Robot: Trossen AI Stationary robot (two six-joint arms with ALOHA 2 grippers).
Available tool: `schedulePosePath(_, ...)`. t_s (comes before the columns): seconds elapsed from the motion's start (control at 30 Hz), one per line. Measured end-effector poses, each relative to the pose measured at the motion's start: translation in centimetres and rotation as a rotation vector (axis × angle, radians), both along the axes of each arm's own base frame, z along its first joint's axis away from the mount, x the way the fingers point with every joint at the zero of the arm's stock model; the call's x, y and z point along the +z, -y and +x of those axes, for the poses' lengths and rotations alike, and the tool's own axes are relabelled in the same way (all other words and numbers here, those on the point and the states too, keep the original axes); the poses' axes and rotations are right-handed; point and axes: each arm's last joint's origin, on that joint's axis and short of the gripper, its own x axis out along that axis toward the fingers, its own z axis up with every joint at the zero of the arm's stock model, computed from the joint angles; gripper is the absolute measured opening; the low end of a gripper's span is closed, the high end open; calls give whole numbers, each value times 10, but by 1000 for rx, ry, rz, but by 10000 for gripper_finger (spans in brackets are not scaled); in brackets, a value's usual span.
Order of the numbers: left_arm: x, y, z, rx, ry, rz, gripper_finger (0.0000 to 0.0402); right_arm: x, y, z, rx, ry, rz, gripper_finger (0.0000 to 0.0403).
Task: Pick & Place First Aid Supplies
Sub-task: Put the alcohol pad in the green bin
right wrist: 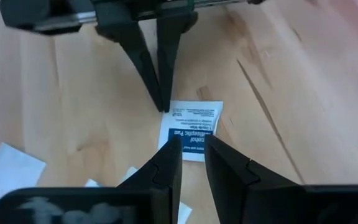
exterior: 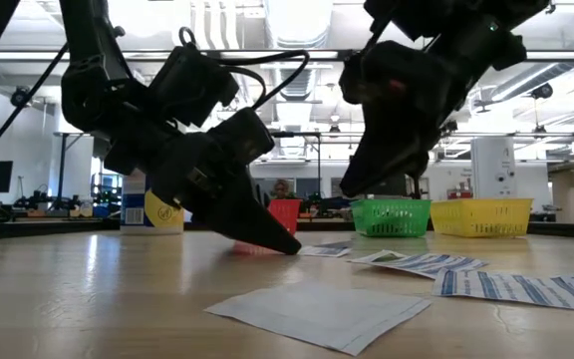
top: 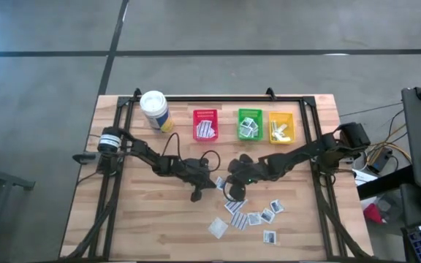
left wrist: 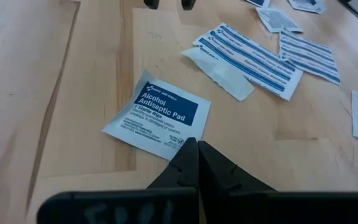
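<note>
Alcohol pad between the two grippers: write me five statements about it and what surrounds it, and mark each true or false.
1. The alcohol pad lies flat on the table. True.
2. The left gripper is wide open. False: its fingers are shut together, tip at the pad's edge.
3. The right gripper is above the pad with a gap between its fingers. True.
4. The red bin is empty. False: it holds white packets.
5. The white canister stands beside the red bin, on the left arm's side. True.
</note>
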Motion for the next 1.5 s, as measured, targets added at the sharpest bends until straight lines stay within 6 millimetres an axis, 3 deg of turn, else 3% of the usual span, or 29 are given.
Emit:
schedulePosePath(0.3,-2,-3,-1,46,-19,-25,0,-5,3,4,135,-28,-137,80)
schedulePosePath(0.63,-3,-3,-1,51,-25,-22,0,-28,8,13,127,-65,-148,124)
schedulePosePath(0.83,-3,-3,-1,53,-26,-22,0,-38,8,14,126,-94,-149,131)
schedulePosePath(1.5,-3,-5,-1,112,-22,0,0,-43,7,14,85,-108,-87,44)
